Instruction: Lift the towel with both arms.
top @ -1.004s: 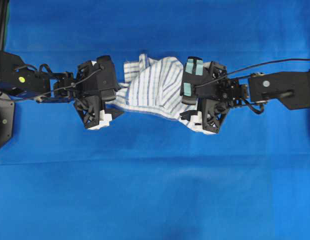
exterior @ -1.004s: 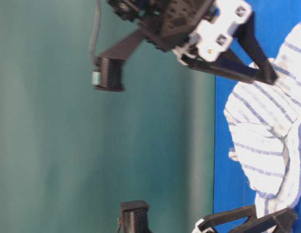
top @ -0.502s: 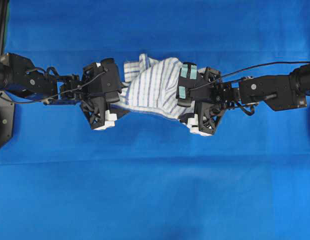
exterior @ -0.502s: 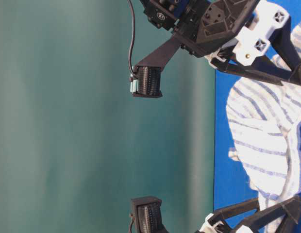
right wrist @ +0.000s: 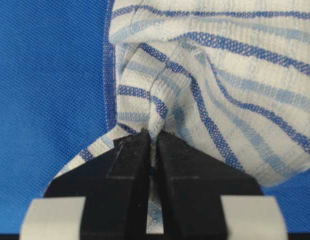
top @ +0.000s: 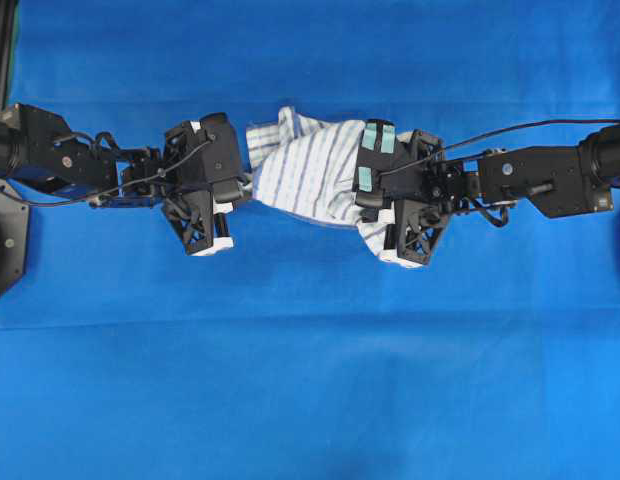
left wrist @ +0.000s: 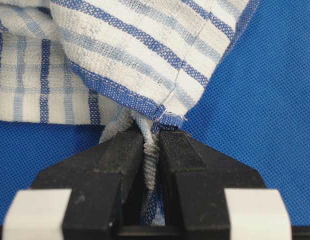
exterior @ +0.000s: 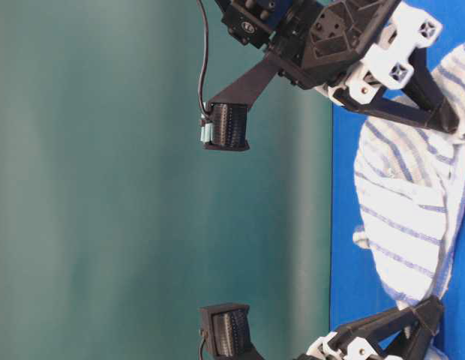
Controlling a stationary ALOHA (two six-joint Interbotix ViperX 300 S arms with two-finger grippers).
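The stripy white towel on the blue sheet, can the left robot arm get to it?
Yes, it looks like it already has: the left gripper is shut on a bunched fold of the soft white towel with blue and grey stripes, with nothing in the way. The right gripper pinches the other end.

- A big blue sheet covers the whole table, flat and smooth, with one long soft fold line running across it
- Up close, the blue cloth shows a fine woven dot pattern
- A plain dark green wall stands behind the table
- The light is even and bright, with only soft shadows
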